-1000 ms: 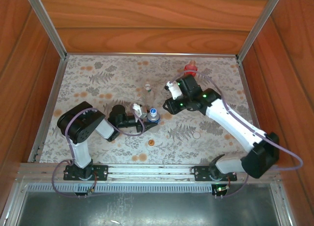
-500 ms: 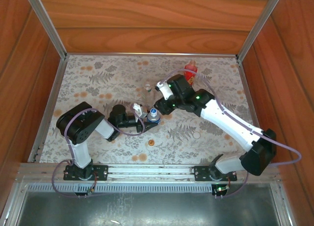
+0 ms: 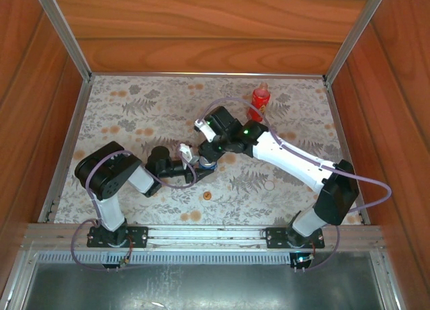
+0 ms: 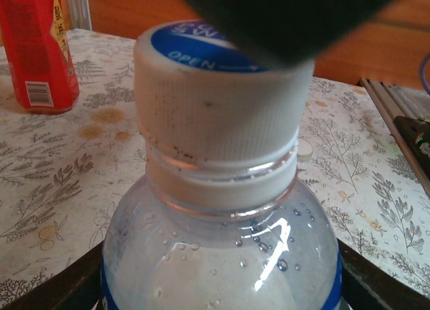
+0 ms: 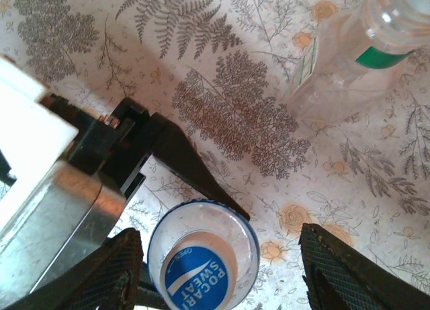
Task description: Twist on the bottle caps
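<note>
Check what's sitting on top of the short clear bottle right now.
A white cap with a blue top sits on the bottle's neck; the right gripper hangs open above it. The threads are hidden under the cap's skirt.

Top view: from high behind, looking down at whole table [image 3: 121, 108].
Left wrist: sideways, very near bottle [image 4: 222, 256].
Right wrist: looking down.
Shared: that bottle.
</note>
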`<act>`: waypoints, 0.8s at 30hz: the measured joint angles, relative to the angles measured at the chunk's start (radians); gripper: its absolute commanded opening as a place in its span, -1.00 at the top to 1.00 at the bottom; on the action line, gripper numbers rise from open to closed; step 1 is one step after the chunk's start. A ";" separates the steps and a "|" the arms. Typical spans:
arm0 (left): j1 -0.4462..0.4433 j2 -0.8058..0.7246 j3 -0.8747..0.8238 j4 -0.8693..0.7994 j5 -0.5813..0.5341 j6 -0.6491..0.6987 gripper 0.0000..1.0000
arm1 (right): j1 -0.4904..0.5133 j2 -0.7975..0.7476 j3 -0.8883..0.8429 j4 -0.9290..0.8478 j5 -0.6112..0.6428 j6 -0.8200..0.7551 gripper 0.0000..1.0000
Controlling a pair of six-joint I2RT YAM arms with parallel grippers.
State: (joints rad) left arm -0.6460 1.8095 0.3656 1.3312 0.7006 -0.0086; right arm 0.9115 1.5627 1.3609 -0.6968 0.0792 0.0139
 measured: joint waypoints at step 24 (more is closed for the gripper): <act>0.000 0.000 0.008 -0.008 0.001 -0.018 -0.11 | 0.011 0.047 0.009 -0.054 -0.011 -0.008 0.45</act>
State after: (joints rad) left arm -0.6460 1.8095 0.3740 1.3231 0.7017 -0.0265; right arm 0.9226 1.6100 1.3701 -0.7506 0.0677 0.0059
